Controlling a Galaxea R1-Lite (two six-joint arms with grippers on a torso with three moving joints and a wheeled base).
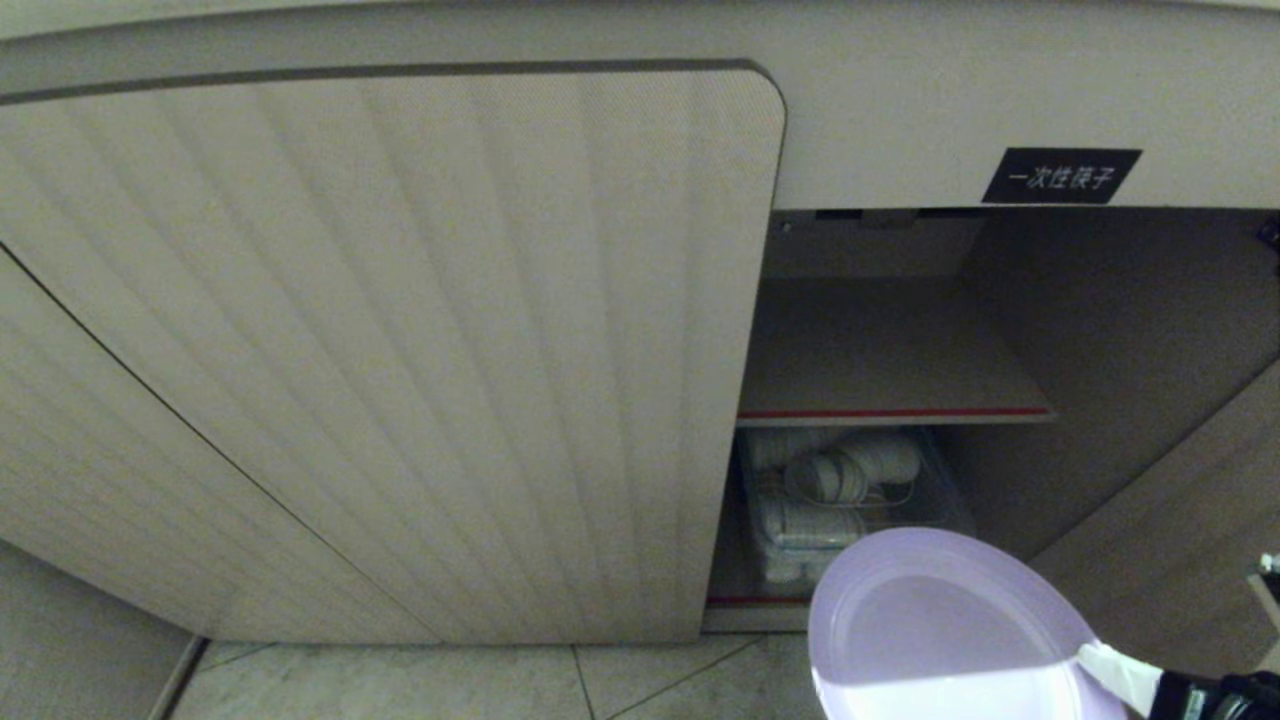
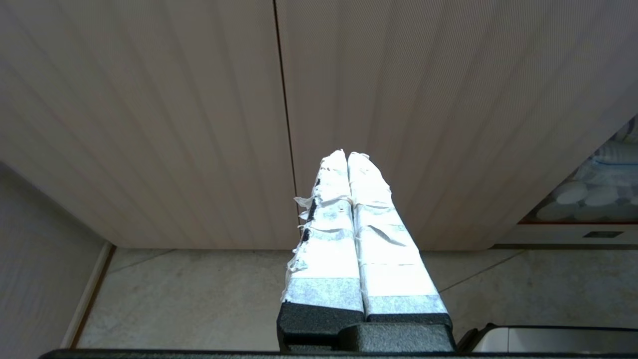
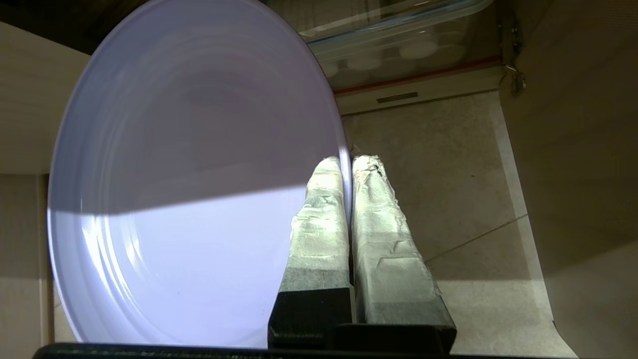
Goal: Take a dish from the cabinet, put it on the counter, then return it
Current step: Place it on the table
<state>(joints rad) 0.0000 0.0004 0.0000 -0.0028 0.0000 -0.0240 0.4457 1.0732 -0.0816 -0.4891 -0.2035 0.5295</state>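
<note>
The beige cabinet [image 1: 400, 350] stands open on its right side, with a shelf [image 1: 880, 350] inside. In front of the opening, above the floor tiles, is the lavender dish [image 1: 940, 630]. The right claw [image 3: 347, 164] is clamped on its rim. The left claw [image 2: 347, 157] is pressed together, holding nothing.

cabinet [image 1: 1120, 330] opening free above shelf [image 1: 880, 345], lower bay crowded by bin of cups [image 1: 845, 500], closed door [image 1: 400, 340] blocking left
</note>
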